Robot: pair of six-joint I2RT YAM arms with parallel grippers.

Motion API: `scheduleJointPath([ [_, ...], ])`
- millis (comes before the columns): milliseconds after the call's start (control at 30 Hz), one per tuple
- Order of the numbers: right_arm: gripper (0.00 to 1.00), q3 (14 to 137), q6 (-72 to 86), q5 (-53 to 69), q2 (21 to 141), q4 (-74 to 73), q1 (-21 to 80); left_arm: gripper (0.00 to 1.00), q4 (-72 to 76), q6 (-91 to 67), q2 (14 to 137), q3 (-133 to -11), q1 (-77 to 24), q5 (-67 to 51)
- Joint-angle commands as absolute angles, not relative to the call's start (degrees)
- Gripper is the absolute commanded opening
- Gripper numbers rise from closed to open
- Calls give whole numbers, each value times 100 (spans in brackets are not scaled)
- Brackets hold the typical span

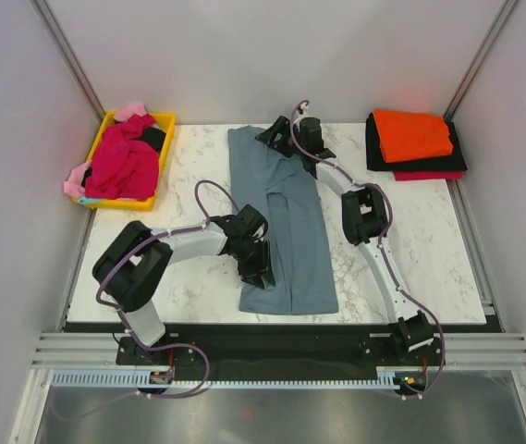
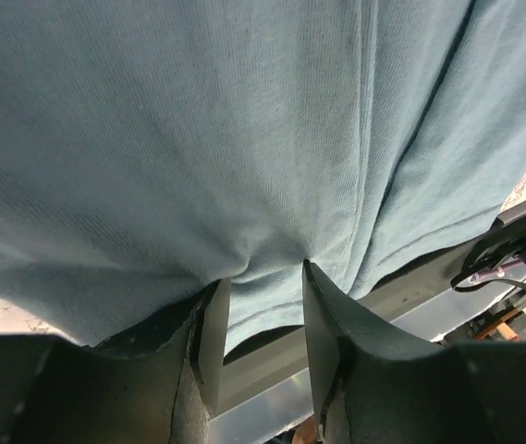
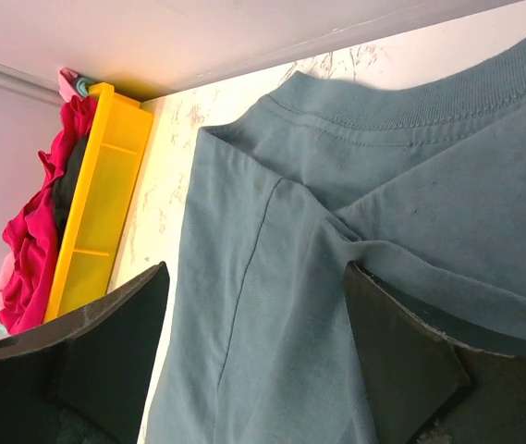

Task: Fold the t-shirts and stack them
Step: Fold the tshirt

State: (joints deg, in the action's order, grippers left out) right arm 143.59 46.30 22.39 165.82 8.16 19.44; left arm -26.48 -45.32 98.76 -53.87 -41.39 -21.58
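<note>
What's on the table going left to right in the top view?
Yellow tray holding a crumpled magenta shirt → blue-grey shirt spread lengthwise mid-table → folded stack with an orange shirt on top.

No text, label, brand, number or sign is readable in any view.

Left hand [image 1: 261, 273] sits low, fingers half apart; right arm reaches far out, right hand [image 1: 279, 132] spread wide.
</note>
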Motion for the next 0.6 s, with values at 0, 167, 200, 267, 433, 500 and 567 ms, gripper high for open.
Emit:
scheduleJointPath([
  [0, 85, 14055, 4579, 1952, 16761, 483, 1890, 45, -2776, -4720, 9678, -5537, -4175, -2057],
  [167, 84, 13826, 4421, 934, 16357, 64, 1837, 45, -3392, -4816, 9019, -5590, -4324, -1671],
  [200, 84, 13582, 4438, 679, 16261, 9, 1820, 46, -3471, -4843, 8696, -5564, -4376, -1496],
  [267, 84, 13299, 4517, 362, 15970, 88, 1714, 46, -3778, -4930, 8360, -5485, -4403, -1337],
  [433, 85, 13306, 4544, 97, 15873, -175, 1582, 47, -4209, -5054, 7306, -5291, -4421, -906],
  [500, 86, 13559, 4466, 358, 15925, -158, 1582, 47, -4394, -5098, 7137, -5230, -4421, -757],
  [567, 87, 13859, 4386, 841, 16092, 155, 1582, 47, -4465, -5141, 6901, -5168, -4421, -651],
])
